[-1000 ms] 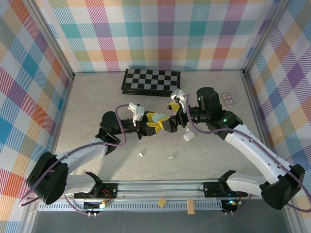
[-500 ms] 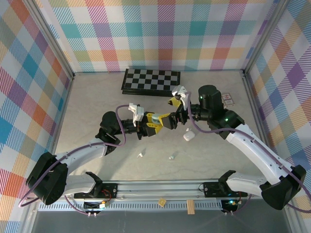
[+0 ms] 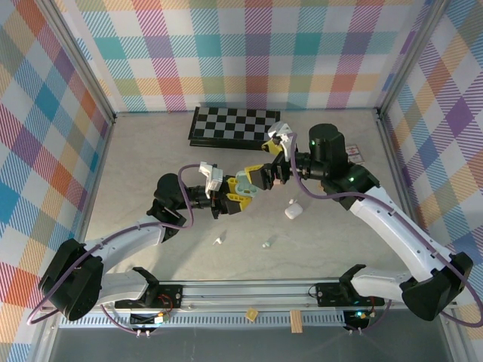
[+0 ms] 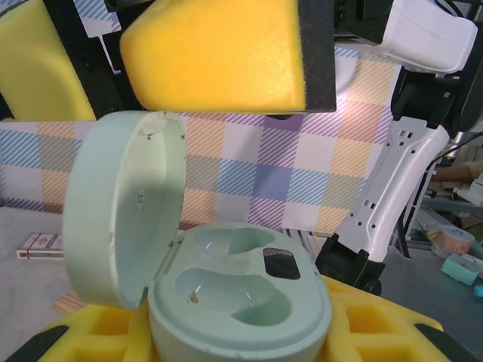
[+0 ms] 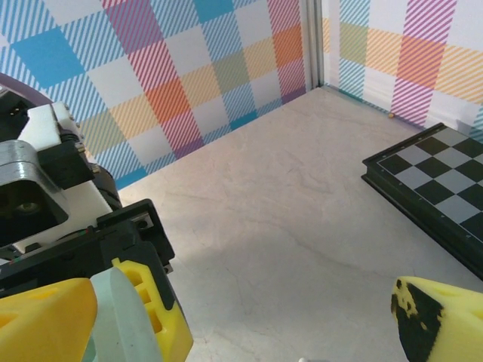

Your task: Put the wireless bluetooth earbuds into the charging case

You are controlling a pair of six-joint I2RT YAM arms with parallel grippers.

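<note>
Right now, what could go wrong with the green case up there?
1. A pad of the right tool hangs close to the open lid. A bump could snap it shut or twist the case in the left tool.
2. The case's wells are empty, and the earbuds lie on the table. They are tiny, so they may skid away when pinched.

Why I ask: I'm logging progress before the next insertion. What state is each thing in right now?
mint case: lid open, both wells empty
left claw: shut on the mint case
right claw: open, beside the case lid
white case: lying on the table, appears shut
white earbud: loose on the table
mint earbud: loose on the table
chessboard: lying flat, no pieces on it
</note>
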